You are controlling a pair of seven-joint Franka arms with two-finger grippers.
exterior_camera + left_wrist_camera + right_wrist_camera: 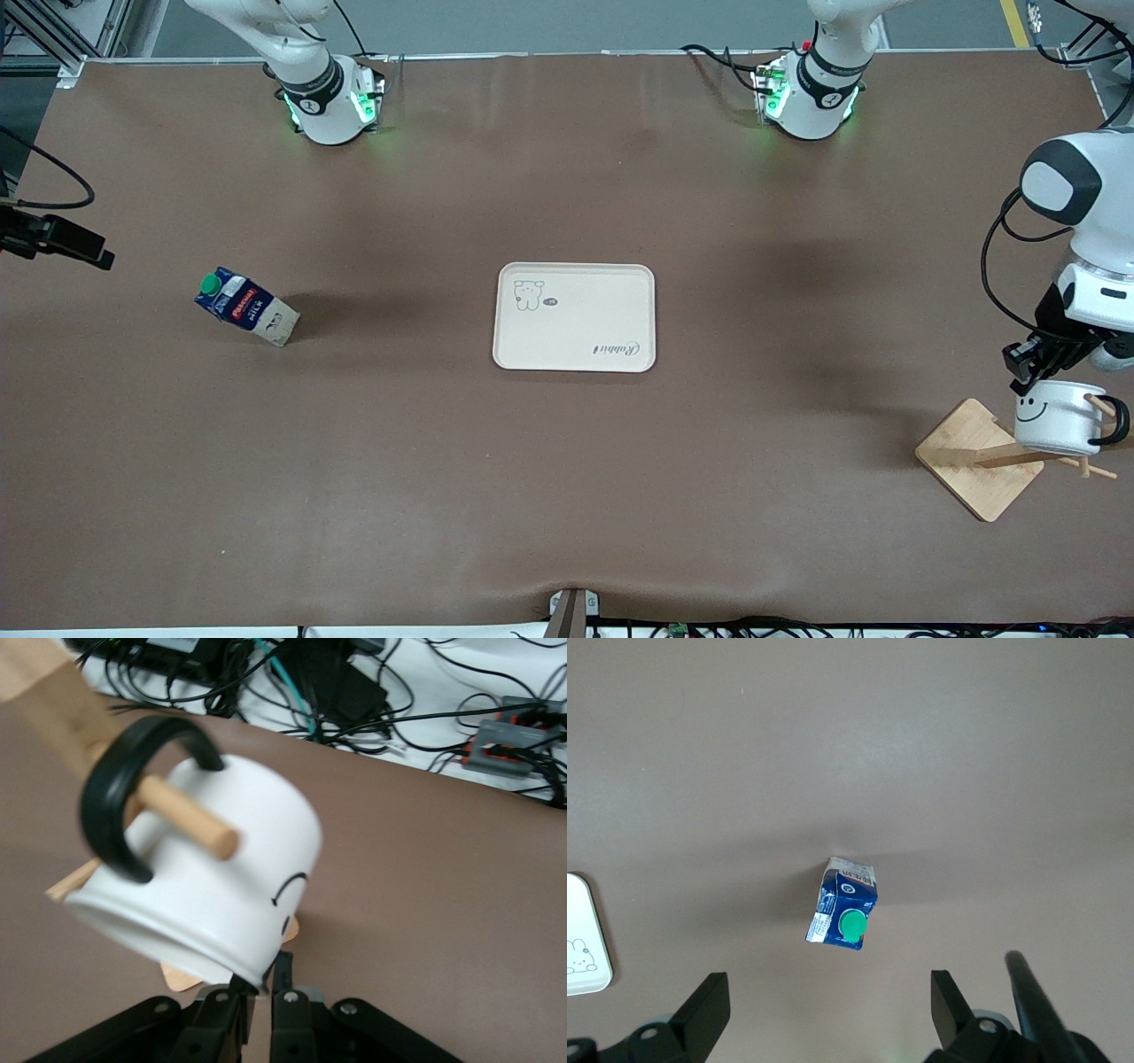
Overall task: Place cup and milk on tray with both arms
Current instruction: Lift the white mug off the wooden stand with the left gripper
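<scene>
The white cup (1054, 416) with its smiley face hangs on a wooden rack at the left arm's end of the table. Its black handle (115, 815) is hooked over a peg (190, 822). My left gripper (1032, 377) is shut on the cup's (221, 895) rim, one finger inside and one outside (262, 981). The dark-blue milk (246, 307) carton with a green cap stands toward the right arm's end. My right gripper (828, 985) hangs open high over the milk (843, 911), holding nothing. The cream tray (576, 316) lies mid-table, bare.
The rack's square wooden base (974, 461) sits under the cup, near the table's end. Cables and power boxes (514, 735) lie past the table edge close to the rack. A corner of the tray (580, 930) shows in the right wrist view.
</scene>
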